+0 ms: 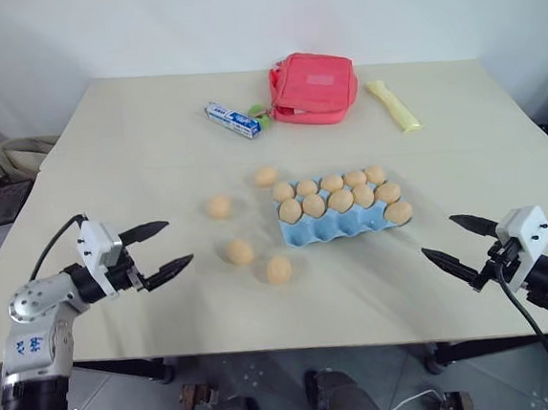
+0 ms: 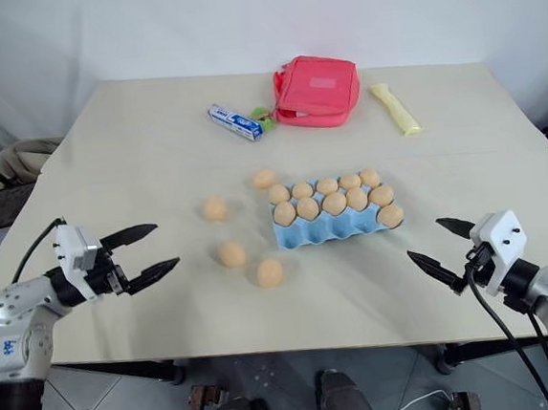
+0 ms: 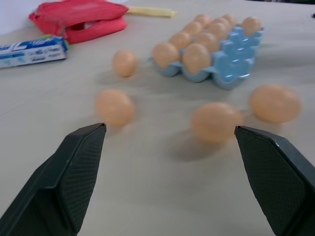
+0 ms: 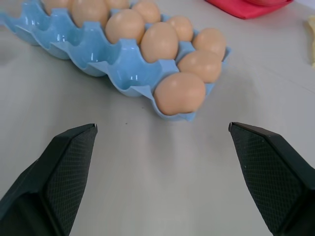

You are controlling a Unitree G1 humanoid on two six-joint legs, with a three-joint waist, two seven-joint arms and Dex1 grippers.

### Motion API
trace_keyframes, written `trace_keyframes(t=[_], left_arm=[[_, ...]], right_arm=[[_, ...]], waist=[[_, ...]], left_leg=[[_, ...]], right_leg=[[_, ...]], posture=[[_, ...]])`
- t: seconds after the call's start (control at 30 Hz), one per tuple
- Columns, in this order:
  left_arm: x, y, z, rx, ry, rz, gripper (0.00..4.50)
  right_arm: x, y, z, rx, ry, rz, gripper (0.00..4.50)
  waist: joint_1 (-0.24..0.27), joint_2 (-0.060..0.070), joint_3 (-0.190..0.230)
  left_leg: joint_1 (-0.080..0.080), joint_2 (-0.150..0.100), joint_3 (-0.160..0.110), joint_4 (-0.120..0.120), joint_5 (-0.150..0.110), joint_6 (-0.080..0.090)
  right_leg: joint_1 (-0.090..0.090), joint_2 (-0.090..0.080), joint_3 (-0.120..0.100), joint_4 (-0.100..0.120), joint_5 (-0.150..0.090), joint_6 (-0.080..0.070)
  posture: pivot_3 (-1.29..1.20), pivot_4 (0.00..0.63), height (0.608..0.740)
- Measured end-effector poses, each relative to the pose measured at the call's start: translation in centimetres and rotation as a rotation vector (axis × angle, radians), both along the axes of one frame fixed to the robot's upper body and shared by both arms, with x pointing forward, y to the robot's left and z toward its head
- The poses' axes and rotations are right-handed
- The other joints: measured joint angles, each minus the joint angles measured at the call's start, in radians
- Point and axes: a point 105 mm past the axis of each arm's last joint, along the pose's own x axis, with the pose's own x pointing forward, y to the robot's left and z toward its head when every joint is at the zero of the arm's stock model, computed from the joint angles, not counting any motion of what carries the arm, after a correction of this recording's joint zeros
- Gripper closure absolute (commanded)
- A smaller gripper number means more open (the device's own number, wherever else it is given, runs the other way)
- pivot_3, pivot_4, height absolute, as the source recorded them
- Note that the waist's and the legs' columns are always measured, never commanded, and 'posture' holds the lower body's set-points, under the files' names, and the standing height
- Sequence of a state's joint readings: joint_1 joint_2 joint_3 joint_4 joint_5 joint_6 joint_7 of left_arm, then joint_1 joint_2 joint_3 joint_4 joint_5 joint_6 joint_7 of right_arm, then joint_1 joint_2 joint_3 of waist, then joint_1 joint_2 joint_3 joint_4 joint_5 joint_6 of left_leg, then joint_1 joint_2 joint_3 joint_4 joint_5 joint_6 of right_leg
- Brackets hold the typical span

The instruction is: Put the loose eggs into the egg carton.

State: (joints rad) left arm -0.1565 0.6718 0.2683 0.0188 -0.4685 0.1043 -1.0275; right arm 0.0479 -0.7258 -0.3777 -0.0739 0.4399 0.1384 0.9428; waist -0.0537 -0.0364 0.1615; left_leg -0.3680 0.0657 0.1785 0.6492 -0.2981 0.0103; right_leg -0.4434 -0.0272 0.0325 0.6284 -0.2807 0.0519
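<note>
Left eye view: four loose eggs (image 1: 240,252) are lying beside the egg carton (image 1: 338,220); left gripper (image 1: 167,247) and right gripper (image 1: 460,244) are hovering with fingers spread, empty.

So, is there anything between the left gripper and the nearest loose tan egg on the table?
Nothing visible: bare tabletop lies between the open left gripper and the nearest loose tan egg. The light blue moulded egg carton sits beyond.

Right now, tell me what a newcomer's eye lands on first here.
The light blue egg carton at the table's middle stands out, its far cups filled with tan eggs and its near row mostly empty. Four loose eggs lie scattered on the table to its left. The left end effector and right end effector hover open at the near edge.
</note>
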Motion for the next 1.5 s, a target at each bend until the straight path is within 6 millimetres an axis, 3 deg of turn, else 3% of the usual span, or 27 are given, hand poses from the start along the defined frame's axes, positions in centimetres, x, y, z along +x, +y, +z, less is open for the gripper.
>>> trace_keyframes(t=[0.13,0.4,0.6,0.87,1.03,1.5], left_arm=[[-1.8,-2.7,-0.1,0.011,0.013,-0.048,0.06],[-3.0,-8.2,-1.1,0.007,0.054,-0.088,0.06],[-2.3,-9.8,-2.9,0.076,0.108,-0.045,0.06],[-1.4,-12.8,-3.5,0.108,0.130,-0.067,0.06],[-0.1,-13.6,-3.7,0.141,0.142,-0.056,0.06],[0.6,-15.5,-5.6,0.230,0.213,-0.085,0.06]], right_arm=[[0.1,0.3,0.1,0.005,-0.002,0.025,0.00],[0.9,0.6,0.3,0.012,-0.007,0.043,0.00],[1.0,0.6,0.3,0.001,-0.004,0.045,0.00],[0.8,0.7,-0.3,-0.008,0.014,0.035,0.00],[0.6,0.6,-0.8,-0.001,0.022,0.013,0.00],[-0.1,0.5,-1.2,-0.006,0.024,-0.030,0.00]], waist=[[0.000,0.000,0.000],[0.001,0.001,0.000],[0.000,0.001,0.000],[0.003,0.001,0.000],[0.001,0.001,0.000],[0.006,0.001,0.000]], left_leg=[[0.001,-0.001,0.000,0.001,0.001,0.000],[0.001,-0.001,-0.001,0.001,0.002,0.001],[0.001,-0.001,-0.001,0.001,0.003,0.001],[0.000,-0.001,-0.002,0.001,0.003,0.001],[0.000,-0.002,-0.002,0.001,0.003,0.001],[0.000,-0.002,-0.002,0.001,0.003,0.001]], right_leg=[[0.001,0.000,0.001,0.000,0.000,0.000],[0.001,0.000,0.001,0.000,0.001,0.000],[0.001,0.000,0.001,0.000,0.000,0.000],[0.001,0.000,0.001,0.000,0.001,0.000],[0.001,0.000,0.001,0.000,0.001,0.000],[0.001,0.000,0.001,0.000,0.001,0.000]], posture=[[0.00,0.150,0.740],[0.00,0.150,0.740],[0.00,0.150,0.740],[0.00,0.150,0.740],[0.00,0.150,0.740],[0.00,0.150,0.740]])
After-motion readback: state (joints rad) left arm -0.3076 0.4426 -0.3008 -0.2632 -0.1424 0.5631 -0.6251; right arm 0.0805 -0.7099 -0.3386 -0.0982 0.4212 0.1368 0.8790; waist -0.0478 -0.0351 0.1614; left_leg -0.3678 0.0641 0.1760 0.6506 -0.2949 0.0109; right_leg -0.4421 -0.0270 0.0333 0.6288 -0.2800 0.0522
